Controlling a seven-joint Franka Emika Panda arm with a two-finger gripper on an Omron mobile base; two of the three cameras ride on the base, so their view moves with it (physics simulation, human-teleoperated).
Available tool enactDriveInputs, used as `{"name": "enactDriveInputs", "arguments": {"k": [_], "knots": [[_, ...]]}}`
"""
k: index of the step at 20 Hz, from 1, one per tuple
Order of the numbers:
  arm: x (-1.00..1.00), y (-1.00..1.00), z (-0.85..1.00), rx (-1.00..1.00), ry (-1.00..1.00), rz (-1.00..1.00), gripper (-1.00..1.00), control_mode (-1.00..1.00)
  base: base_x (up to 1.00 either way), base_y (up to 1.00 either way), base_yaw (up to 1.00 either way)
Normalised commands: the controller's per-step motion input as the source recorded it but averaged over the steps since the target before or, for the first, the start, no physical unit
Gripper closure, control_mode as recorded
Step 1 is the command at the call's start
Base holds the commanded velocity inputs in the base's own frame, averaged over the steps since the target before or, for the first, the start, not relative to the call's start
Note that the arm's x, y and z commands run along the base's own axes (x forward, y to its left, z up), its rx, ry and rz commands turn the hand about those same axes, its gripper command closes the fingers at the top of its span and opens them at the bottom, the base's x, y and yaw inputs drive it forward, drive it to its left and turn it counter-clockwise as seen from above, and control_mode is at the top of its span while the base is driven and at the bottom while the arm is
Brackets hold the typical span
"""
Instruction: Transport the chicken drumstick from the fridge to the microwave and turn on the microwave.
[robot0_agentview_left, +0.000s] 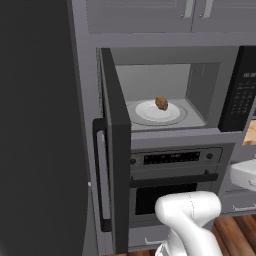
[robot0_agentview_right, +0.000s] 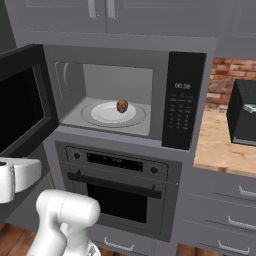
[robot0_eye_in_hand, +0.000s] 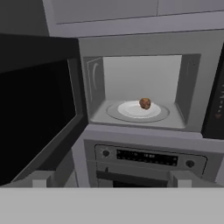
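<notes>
The chicken drumstick (robot0_agentview_left: 161, 103) (robot0_agentview_right: 122, 105) (robot0_eye_in_hand: 145, 103) lies on a white plate on the turntable (robot0_agentview_left: 150, 114) (robot0_agentview_right: 107, 115) (robot0_eye_in_hand: 131, 111) inside the microwave (robot0_agentview_left: 210, 95) (robot0_agentview_right: 160, 75) (robot0_eye_in_hand: 192, 87). The microwave's dark window door (robot0_agentview_left: 114, 145) (robot0_agentview_right: 20, 100) (robot0_eye_in_hand: 39, 113) is swung wide open to the left. The black keypad panel (robot0_agentview_left: 242, 90) (robot0_agentview_right: 182, 100) is on the right. My gripper (robot0_eye_in_hand: 109, 180) is open and empty, drawn back in front of the oven, below and short of the cavity. The fridge (robot0_agentview_left: 40, 130) is the tall dark grey mass at far left.
An oven (robot0_agentview_left: 175, 175) (robot0_agentview_right: 120, 185) (robot0_eye_in_hand: 144, 157) with knobs and a horizontal handle sits under the microwave. Upper cabinets (robot0_agentview_left: 165, 12) (robot0_agentview_right: 100, 12) hang above. To the right, a wooden counter (robot0_agentview_right: 220, 145) carries a dark appliance (robot0_agentview_right: 242, 117) before a brick wall (robot0_agentview_right: 225, 75).
</notes>
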Motion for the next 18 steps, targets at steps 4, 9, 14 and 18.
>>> {"name": "enactDriveInputs", "arguments": {"k": [4, 9, 14, 18], "knots": [[-0.39, 0.34, 0.0, -0.02, -0.01, 0.04, -1.0, -1.0, 0.0, 0.0, 0.0], [-0.05, 0.25, -0.05, -0.01, 0.0, 0.05, -1.0, -1.0, 0.0, 0.0, 0.0], [-0.06, 0.09, -0.09, -0.03, 0.0, 0.01, -1.0, -1.0, 0.0, 0.0, 0.0], [-0.31, 0.28, -0.13, -0.05, 0.0, 0.0, -1.0, -1.0, 0.0, 0.0, 0.0]]}}
